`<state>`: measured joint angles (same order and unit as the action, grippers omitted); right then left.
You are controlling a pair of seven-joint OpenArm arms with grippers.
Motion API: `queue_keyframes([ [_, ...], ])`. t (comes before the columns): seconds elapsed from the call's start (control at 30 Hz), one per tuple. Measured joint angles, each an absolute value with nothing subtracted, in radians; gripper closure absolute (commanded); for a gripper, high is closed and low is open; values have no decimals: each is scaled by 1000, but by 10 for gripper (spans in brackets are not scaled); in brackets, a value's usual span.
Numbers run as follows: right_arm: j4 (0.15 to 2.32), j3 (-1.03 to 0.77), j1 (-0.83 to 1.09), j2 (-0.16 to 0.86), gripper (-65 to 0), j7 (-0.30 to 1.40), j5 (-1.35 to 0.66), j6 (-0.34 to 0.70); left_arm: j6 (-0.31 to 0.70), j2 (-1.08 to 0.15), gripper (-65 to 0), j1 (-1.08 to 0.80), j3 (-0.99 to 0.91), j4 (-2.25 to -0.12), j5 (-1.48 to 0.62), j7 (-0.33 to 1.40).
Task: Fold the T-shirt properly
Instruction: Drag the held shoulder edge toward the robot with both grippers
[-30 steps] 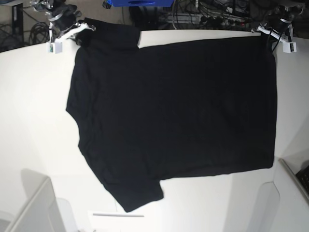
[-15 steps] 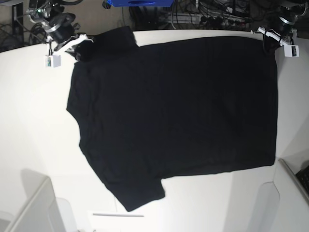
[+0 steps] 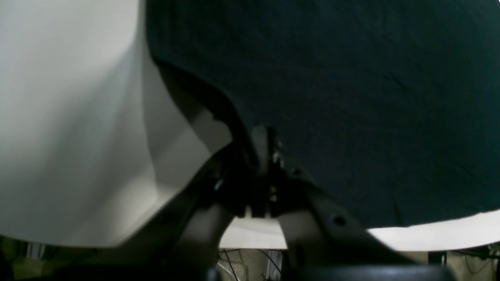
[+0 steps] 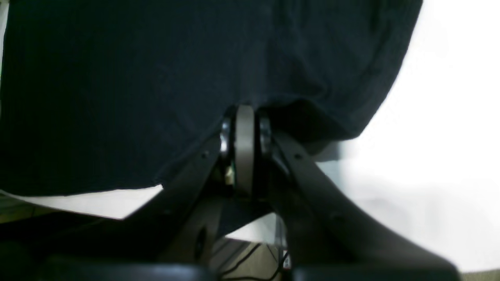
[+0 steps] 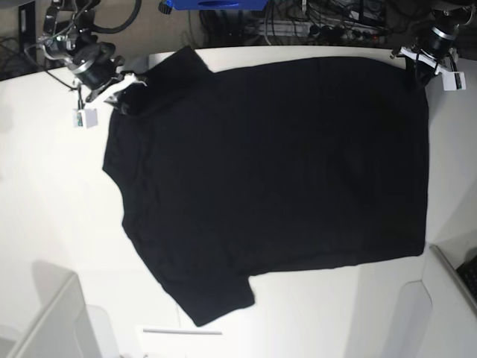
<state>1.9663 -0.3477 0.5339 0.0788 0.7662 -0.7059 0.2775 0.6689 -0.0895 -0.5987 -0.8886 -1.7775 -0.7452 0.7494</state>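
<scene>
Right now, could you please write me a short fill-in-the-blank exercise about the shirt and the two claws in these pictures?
1. The T-shirt lying spread on the white table is ____ in colour.
2. The left claw is ____ on the shirt's edge.
3. The right claw grips the shirt near its upper ____ in the base view.
4. The number of claws gripping the shirt is ____.

Missing words: black; shut; sleeve; two

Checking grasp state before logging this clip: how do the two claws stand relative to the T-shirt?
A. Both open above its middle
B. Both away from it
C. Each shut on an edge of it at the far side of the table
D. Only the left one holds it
C: the left claw and right claw each pinch the T-shirt edge in their wrist views.
</scene>
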Motion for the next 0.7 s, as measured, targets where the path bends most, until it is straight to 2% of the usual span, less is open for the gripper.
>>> queue_keyframes([
  [0.1, 1966, -348, 505, 79, 0, 785, -706, 277, 661, -89, 0, -574, -889, -1777, -744, 752],
  [0.23, 1966, -348, 472, 80, 0, 807, -703, 220, 660, -89, 0, -565, -889, -1777, -749, 752],
  [0.33, 1966, -348, 450, 80, 0, 810, -706, 217, 652, -89, 0, -541, -889, -1777, -743, 752],
  [0.47, 1966, -348, 413, 81, 0, 865, -702, 217, 587, -89, 0, -535, -889, -1777, -750, 752],
  [0.7, 1965, -348, 350, 81, 0, 918, -702, 217, 586, -89, 0, -502, -889, -1777, -750, 752],
])
